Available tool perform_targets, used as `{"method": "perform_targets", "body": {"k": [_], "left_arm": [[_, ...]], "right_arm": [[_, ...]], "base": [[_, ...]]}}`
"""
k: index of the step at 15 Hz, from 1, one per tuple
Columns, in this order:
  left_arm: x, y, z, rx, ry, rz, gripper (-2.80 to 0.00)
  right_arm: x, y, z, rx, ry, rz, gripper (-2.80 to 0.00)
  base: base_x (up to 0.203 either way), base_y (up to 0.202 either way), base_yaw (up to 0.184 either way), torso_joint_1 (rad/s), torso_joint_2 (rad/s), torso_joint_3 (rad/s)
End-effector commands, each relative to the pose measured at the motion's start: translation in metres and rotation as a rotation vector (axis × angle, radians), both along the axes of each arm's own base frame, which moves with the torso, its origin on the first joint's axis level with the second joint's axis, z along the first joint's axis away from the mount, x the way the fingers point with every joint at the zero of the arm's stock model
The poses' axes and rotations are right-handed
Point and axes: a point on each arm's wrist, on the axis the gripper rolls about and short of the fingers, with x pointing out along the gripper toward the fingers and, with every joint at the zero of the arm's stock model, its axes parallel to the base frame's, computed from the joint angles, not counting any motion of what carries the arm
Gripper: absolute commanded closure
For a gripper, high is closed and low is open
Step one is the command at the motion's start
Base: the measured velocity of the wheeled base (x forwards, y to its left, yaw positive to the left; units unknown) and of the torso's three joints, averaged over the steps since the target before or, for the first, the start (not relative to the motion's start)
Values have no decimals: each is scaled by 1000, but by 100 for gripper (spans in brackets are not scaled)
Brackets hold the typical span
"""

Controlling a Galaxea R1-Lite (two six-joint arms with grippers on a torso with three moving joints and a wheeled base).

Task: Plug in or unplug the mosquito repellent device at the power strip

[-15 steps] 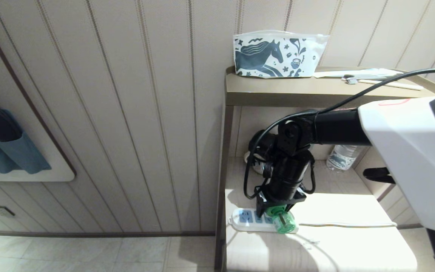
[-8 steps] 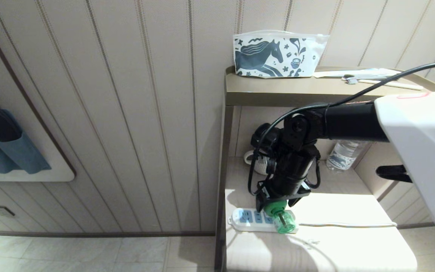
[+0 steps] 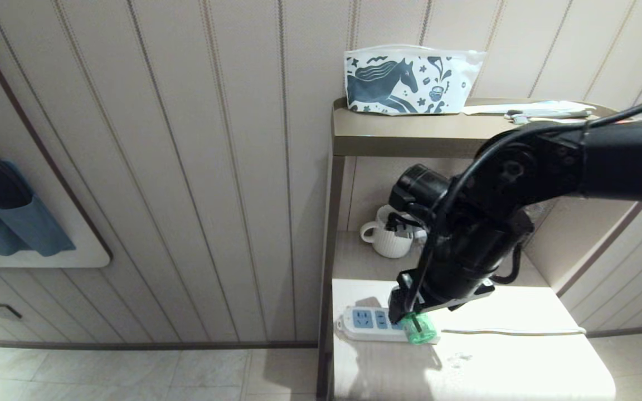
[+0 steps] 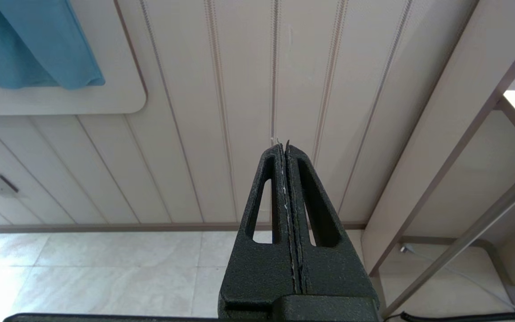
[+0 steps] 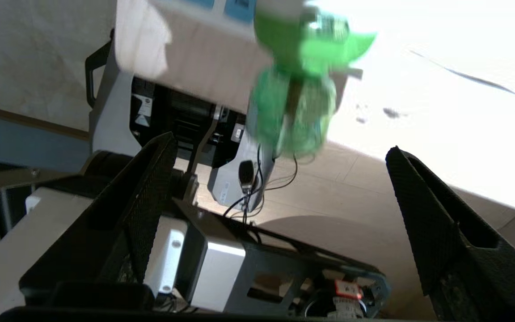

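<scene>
Green translucent mosquito repellent device (image 3: 417, 327) seated at cord end of flat white power strip (image 3: 366, 324). Right gripper (image 5: 280, 179) spread wide, clear of it; lift straight away, avoiding knocks.

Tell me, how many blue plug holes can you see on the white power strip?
2, side by side on the power strip, left of the green mosquito repellent device. The device and the right gripper may hide another.
</scene>
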Motion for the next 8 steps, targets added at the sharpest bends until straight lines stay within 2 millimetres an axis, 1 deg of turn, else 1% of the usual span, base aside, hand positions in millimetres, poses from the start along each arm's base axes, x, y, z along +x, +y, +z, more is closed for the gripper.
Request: {"method": "perform_targets", "body": {"k": [1,3,5,8], "left_arm": [[0,0,0,2,3,0,0],[0,0,0,1,1,0,0],[0,0,0,2,3,0,0],[0,0,0,2,1,0,0]], "right_arm": [[-39,-19,34,39,-91,2,0],[-64,-33,50,56,-155,-1,0],[-93,-53,62,78,-206,0,0],[-143,-92,76,119,-305,-14,0]], "base": [[0,0,0,0,0,0],[0,0,0,0,0,0],[0,0,0,0,0,0],[0,0,0,0,0,0]]}}
